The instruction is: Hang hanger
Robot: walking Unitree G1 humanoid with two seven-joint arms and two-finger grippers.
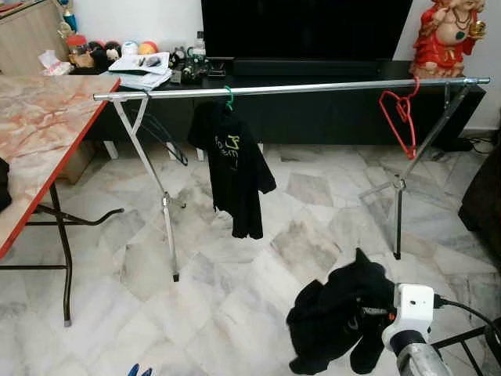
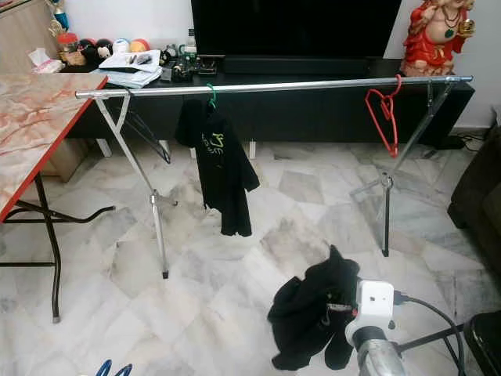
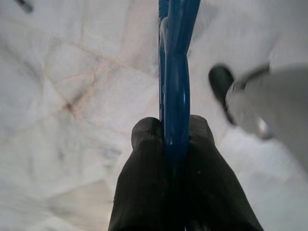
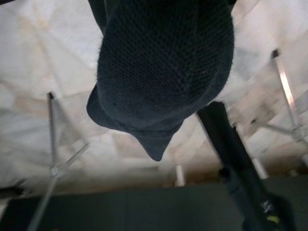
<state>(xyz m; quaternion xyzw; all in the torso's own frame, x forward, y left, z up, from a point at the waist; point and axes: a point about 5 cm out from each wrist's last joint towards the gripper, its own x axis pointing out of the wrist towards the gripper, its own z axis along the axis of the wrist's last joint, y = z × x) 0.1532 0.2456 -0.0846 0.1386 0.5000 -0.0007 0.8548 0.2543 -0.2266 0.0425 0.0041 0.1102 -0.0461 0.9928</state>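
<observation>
A blue hanger (image 3: 175, 72) is clamped between the black fingers (image 3: 144, 163) of my left gripper (image 3: 168, 129), held low over the marble floor; its blue tips (image 1: 137, 370) peek in at the bottom edge. My right gripper holds a bunched black garment (image 1: 338, 319) in front of its white wrist block (image 1: 411, 312); the cloth (image 4: 163, 62) hides the fingertips. Ahead stands a silver clothes rail (image 1: 290, 88). On it hang a black shirt (image 1: 232, 168) on a green hanger, a red hanger (image 1: 401, 117) near the right end and a black hanger (image 1: 166, 139) near the left.
A marble-topped folding table (image 1: 39, 133) with a red edge stands at the left. Behind the rail are a black TV console (image 1: 329, 113) and a red statue (image 1: 446, 35). A dark sofa edge (image 1: 485, 204) sits at the right. Open floor lies between me and the rail.
</observation>
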